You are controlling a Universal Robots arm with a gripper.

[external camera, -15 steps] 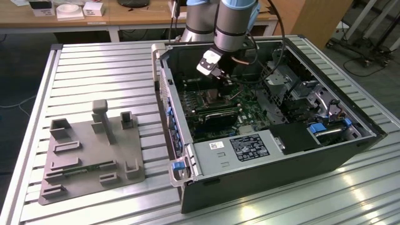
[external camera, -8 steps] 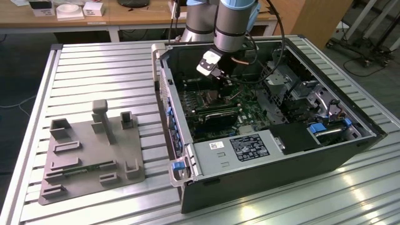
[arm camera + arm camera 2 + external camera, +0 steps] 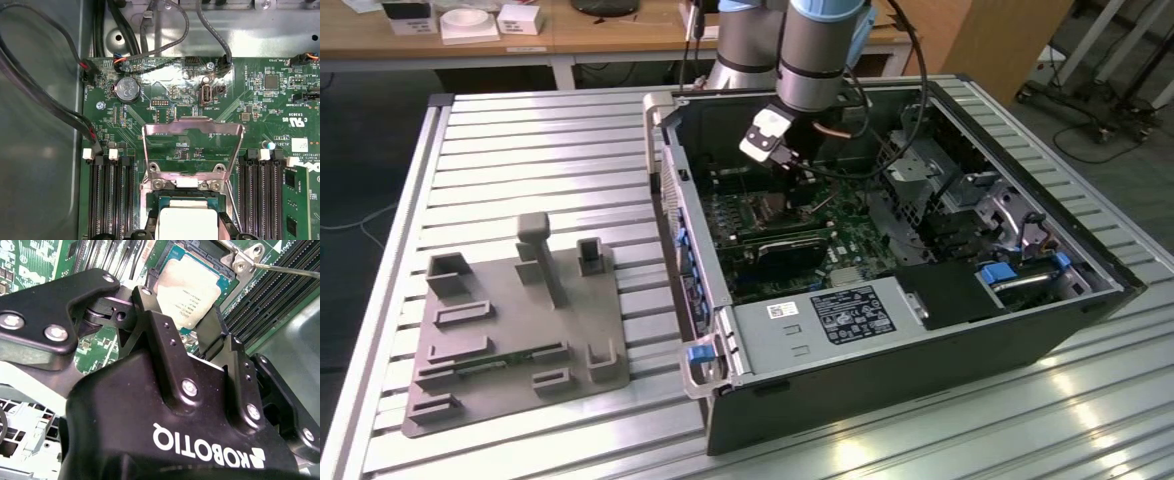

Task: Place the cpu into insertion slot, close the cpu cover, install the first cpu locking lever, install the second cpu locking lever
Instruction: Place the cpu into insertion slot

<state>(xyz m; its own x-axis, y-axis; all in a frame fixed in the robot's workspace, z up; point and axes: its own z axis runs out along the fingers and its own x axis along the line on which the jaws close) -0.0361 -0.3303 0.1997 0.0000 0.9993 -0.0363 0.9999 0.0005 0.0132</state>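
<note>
Reaching down into the open computer case (image 3: 947,355) that lies on its side on the ribbed metal worktop (image 3: 520,150), the arm (image 3: 814,50) has its claw (image 3: 781,165) low over the green motherboard (image 3: 150,85). In both wrist views the claw (image 3: 177,307) (image 3: 185,232) is part-way closed. Its two black fingers (image 3: 155,325) stand against opposite edges of the cpu (image 3: 192,287) (image 3: 187,220), so they have hold of the chip across its width. The cpu lies flat, silvery top upward, just above the insertion slot (image 3: 150,187), and a strip of its green base shows along the far edge. The cpu cover (image 3: 192,124) is swung up and back from the slot on its hinge. It is tilted open, and the board shows through its cut-out middle. A thin metal rod (image 3: 285,270) runs outward from the hinge corner, over the long black memory slots (image 3: 110,195) that flank the socket on both sides. A round coin battery (image 3: 127,90) sits on the board beyond the raised cover, near the bundled cables (image 3: 50,115) along the case wall. In the exterior view a grey moulded fixture (image 3: 507,340) rests on the worktop at the exterior view's left, well apart from the case.
</note>
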